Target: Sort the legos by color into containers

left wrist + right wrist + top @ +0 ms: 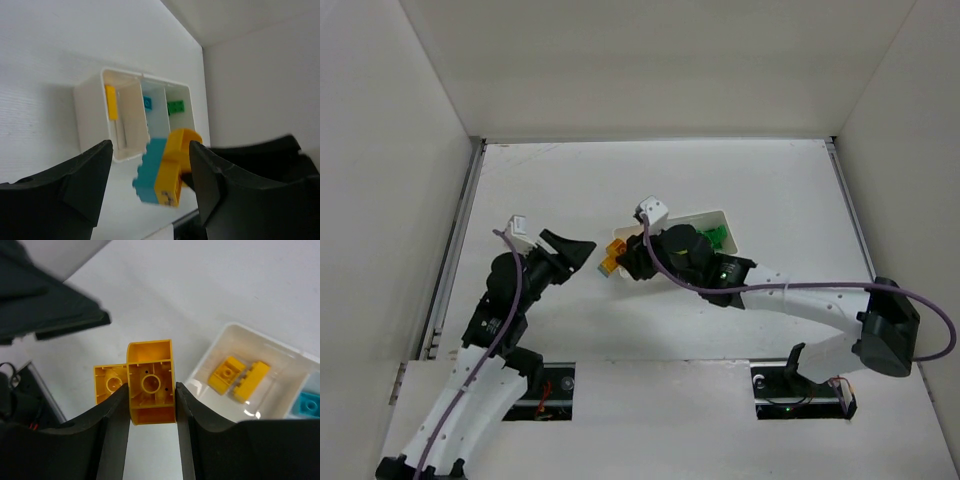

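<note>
A clump of joined legos, orange-yellow (150,385) with a cyan brick (149,169) stuck to it, hangs above the table left of the tray. My right gripper (151,396) is shut on the yellow brick's sides. A second yellow brick (109,382) sticks out to its left. My left gripper (150,185) stands open just short of the clump, its fingers (75,185) apart from the cyan side. The white tray (90,112) holds yellow legos (227,372) in one container, a cyan one (148,102) in the middle and green ones (176,107) in the far one.
The two grippers meet nose to nose left of the tray (705,214) in the top view, left gripper (572,254) facing right gripper (625,262). White walls enclose the table on three sides. Both arm bases sit at the near edge.
</note>
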You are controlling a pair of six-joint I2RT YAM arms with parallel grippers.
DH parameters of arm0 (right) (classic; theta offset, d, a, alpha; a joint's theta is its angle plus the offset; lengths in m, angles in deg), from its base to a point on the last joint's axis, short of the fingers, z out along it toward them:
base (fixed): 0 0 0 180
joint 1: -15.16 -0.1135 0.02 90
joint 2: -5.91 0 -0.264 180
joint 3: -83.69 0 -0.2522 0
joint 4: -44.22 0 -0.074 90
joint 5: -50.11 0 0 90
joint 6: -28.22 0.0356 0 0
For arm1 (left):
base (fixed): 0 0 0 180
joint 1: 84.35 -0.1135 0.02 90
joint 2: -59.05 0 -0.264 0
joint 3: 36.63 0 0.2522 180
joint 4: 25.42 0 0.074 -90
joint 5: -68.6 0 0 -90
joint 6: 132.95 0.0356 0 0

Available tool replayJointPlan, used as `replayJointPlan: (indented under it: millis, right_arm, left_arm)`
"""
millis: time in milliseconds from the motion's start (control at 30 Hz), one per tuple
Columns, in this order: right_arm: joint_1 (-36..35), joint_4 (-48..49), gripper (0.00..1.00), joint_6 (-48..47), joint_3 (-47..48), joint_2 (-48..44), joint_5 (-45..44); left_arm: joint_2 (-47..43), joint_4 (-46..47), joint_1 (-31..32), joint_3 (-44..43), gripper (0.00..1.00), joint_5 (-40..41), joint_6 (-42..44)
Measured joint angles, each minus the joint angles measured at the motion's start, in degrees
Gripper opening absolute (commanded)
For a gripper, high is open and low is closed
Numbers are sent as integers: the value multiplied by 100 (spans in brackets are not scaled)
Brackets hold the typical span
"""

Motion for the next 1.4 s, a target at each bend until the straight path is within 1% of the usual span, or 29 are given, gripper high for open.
replayJointPlan:
  millis: [133,233,367,467,600,767,967,1200,1267,1400]
  right_arm:
    - [315,-81,20,269,-166,-22,-157]
    - [433,-83,20,457,-234,-24,-195]
    - [487,-79,20,660,-240,-39,-192]
    - [494,-81,20,737,-254,-90,-243]
    - [584,-42,20,892,-372,-210,-249]
    - [675,76,20,1084,-514,-358,-181]
    - [793,212,20,1220,-671,-444,-122]
    - [793,439,20,1464,-785,-446,85]
    - [793,540,20,1554,-837,-446,177]
    - [826,719,20,1650,-922,-446,293]
  left_arm:
    - [39,345,643,306,59,-85,-72]
    - [166,597,1005,407,62,-59,-114]
    - [553,1036,1458,420,64,31,-151]
    - [857,1320,1690,439,63,120,-168]
    - [970,1565,1749,507,60,256,-197]
    - [955,1825,1746,588,60,479,-245]
    - [1069,2006,1746,623,60,546,-278]
    - [1419,2354,1749,634,53,573,-315]
    - [1469,2433,1749,634,48,579,-328]
    - [1473,2500,1746,660,31,651,-334]
